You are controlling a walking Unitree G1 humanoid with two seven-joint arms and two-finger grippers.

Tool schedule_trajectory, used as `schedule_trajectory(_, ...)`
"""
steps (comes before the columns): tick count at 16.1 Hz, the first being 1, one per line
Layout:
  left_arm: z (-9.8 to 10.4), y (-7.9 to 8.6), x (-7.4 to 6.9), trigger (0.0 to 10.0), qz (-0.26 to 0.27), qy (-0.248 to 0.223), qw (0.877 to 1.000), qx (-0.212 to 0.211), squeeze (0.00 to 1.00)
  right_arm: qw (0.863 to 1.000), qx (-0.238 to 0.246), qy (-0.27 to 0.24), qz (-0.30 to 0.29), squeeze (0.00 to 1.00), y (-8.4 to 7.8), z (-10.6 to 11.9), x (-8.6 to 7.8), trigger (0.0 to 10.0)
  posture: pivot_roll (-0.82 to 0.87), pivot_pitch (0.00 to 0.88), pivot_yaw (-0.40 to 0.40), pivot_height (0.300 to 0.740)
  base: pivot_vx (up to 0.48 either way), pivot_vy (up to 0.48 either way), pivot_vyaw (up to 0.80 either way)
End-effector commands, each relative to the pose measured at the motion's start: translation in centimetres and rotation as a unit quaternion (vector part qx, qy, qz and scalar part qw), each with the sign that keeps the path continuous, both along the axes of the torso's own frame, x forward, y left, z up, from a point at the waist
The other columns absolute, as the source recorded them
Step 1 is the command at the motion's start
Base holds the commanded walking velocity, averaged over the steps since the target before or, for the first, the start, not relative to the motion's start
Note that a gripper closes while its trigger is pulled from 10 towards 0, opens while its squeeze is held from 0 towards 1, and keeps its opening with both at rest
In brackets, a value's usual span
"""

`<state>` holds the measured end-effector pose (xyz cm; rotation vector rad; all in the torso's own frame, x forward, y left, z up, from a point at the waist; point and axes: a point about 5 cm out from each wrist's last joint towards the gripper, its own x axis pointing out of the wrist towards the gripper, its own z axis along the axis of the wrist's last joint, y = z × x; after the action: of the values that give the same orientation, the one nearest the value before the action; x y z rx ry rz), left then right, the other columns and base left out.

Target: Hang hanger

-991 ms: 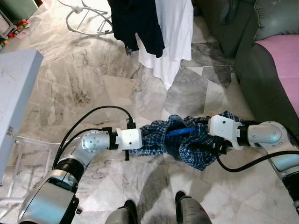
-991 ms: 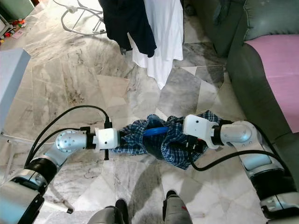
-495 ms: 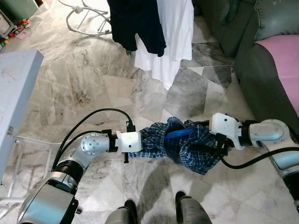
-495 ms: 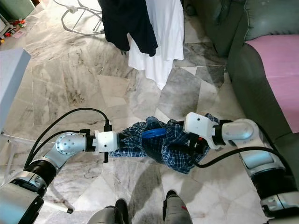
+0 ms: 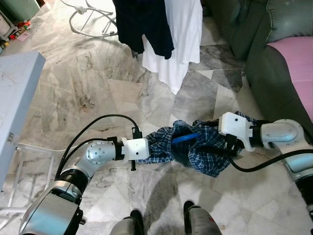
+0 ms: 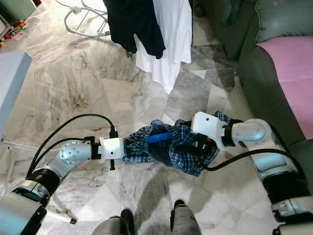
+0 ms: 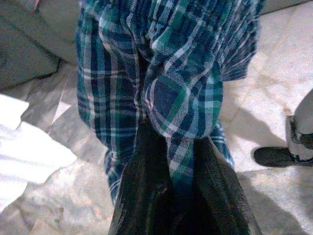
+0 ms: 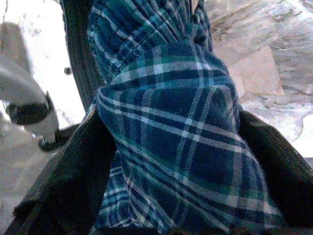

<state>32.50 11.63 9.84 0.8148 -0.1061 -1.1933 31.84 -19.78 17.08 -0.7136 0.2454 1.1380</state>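
A blue and green plaid shirt (image 5: 198,152) is bunched up between my two grippers, held above the marble floor. A blue hanger (image 5: 185,138) pokes out of the cloth near its middle. My left gripper (image 5: 152,150) is shut on the shirt's left end; in the left wrist view its black fingers (image 7: 146,196) pinch a fold of the plaid shirt (image 7: 166,88). My right gripper (image 5: 221,147) grips the shirt's right end, its fingers (image 8: 78,166) on either side of a thick wad of the plaid shirt (image 8: 181,142).
A dark garment (image 5: 144,24) and a white garment (image 5: 181,34) hang ahead. A grey-green sofa (image 5: 274,83) with a pink cushion (image 5: 298,63) stands at the right. A white table (image 5: 14,103) is at the left. My feet (image 5: 188,210) stand below the shirt.
My right arm has risen slightly and drawn the shirt's right end up with it. The left arm has sunk a little. Both grips are unchanged.
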Motion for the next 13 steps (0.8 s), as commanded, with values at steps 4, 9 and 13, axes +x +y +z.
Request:
schedule_trajectory(4,-0.5,0.2,0.0,0.0,0.011,0.005,1.000,0.020,0.00,0.996,-0.027,-0.082,0.002,1.00,1.4,-1.5,-0.3,10.0,-0.32,0.285,0.130,0.740,0.000,0.000,0.00)
schedule_trajectory(9,-0.7,0.3,0.1,0.0,0.016,0.001,0.999,0.028,0.00,0.995,0.006,-0.089,-0.041,1.00,0.8,-2.1,-1.0,10.0,-0.32,0.285,0.135,0.740,0.000,0.000,0.00)
schedule_trajectory(13,-0.5,0.1,0.1,0.0,-0.003,-0.007,0.999,0.042,0.00,0.998,-0.031,-0.058,-0.023,0.00,-0.9,-2.1,-1.1,3.9,-0.34,0.283,0.136,0.740,0.000,0.000,0.00)
